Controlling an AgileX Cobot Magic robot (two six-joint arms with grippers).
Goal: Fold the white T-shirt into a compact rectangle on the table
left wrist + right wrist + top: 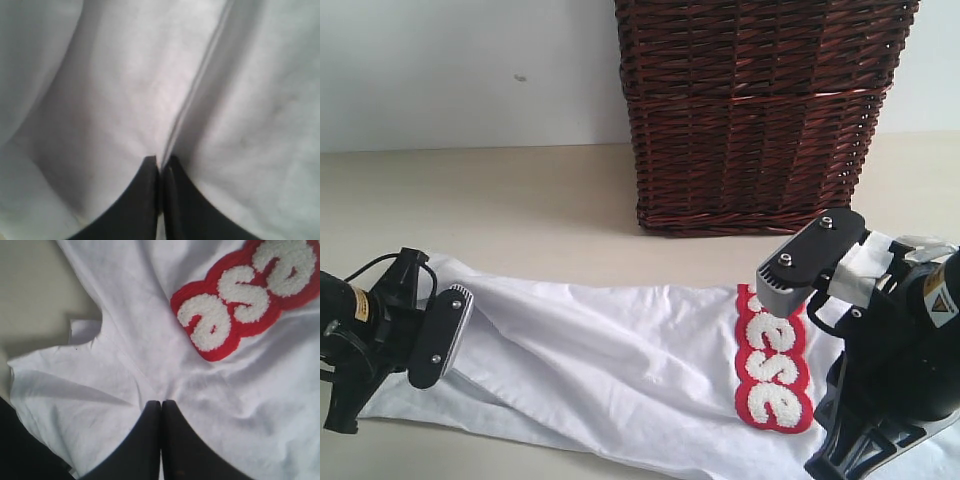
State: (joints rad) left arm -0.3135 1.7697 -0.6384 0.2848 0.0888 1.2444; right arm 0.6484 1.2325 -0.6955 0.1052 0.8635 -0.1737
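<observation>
The white T-shirt (620, 370) lies in a long band across the table (520, 200), plain side up. A flap with red-outlined fuzzy lettering (775, 365) shows near its right end. My left gripper (160, 159) is at the shirt's left end, shut, with a hem line (195, 95) running straight into its tips. My right gripper (161, 402) is at the right end beside the lettering (245, 295), shut, and its tips hover well above the shirt. A sleeve (65, 385) spreads out beside it. In the exterior view the arms (380, 330) (900, 370) hide both sets of fingertips.
A tall dark wicker basket (760, 110) stands at the back of the table, just beyond the shirt's right half. Bare beige table (470, 200) lies behind the shirt on the left. A pale wall rises at the back.
</observation>
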